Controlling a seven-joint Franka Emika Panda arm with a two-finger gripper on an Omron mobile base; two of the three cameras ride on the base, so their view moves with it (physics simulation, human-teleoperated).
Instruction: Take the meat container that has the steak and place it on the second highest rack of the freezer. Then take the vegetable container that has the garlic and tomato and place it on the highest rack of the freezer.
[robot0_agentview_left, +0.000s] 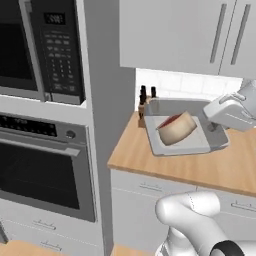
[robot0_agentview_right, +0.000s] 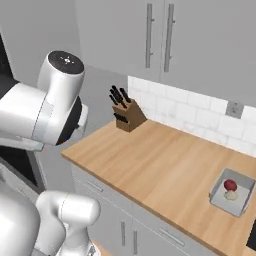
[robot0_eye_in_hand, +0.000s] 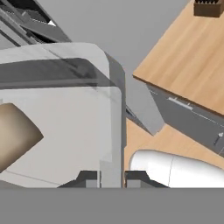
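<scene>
The meat container (robot0_agentview_left: 170, 142), a shallow pale grey tray, hangs tilted in the air in front of the counter's left end. The steak (robot0_agentview_left: 177, 128), tan with a dark red top, lies in it. My gripper (robot0_agentview_left: 215, 130) is shut on the tray's right rim. In the hand view my gripper (robot0_eye_in_hand: 111, 178) pinches the rim of the meat container (robot0_eye_in_hand: 65, 127), and the steak (robot0_eye_in_hand: 15, 135) sits at the left edge. The vegetable container (robot0_agentview_right: 235, 200) rests on the counter at the far right with the tomato (robot0_agentview_right: 230, 185) and a pale garlic (robot0_agentview_right: 231, 195) inside.
A microwave (robot0_agentview_left: 50, 50) sits above a wall oven (robot0_agentview_left: 45, 170) on the left, with a grey panel (robot0_agentview_left: 107, 100) between them and the wooden counter (robot0_agentview_left: 200, 170). A knife block (robot0_agentview_right: 127, 114) stands at the counter's back left. Wall cabinets (robot0_agentview_right: 160, 40) hang overhead.
</scene>
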